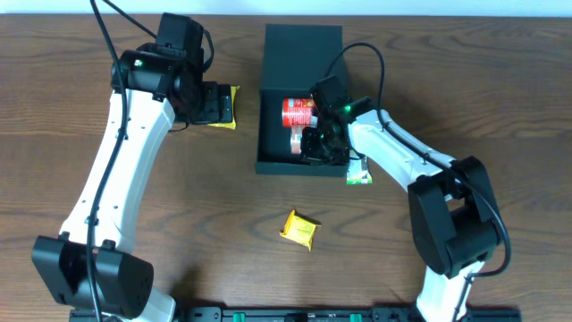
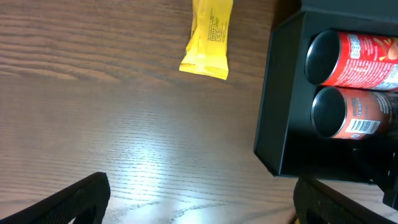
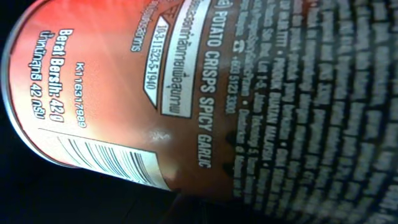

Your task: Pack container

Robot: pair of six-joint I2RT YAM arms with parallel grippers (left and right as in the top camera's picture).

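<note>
As you look down, surface: brown wood-grain table (image 1: 206,201).
Label: red cylindrical can (image 3: 155,93), "POTATO CRISPS SPICY GARLIC".
Left gripper (image 2: 205,196): spread.
Right gripper (image 1: 317,148): pressed together.

- A wooden table (image 1: 223,206) fills nearly the whole overhead view. Its top is dark brown, with fine grain running from side to side.
- Beyond the table's far edge lies a pale strip (image 1: 447,7), whitish-blue; whether it is wall or floor cannot be told.
- The light is soft: a broad, dull sheen (image 2: 143,158) lies on the wood in the left wrist view, and the shadows are faint.
</note>
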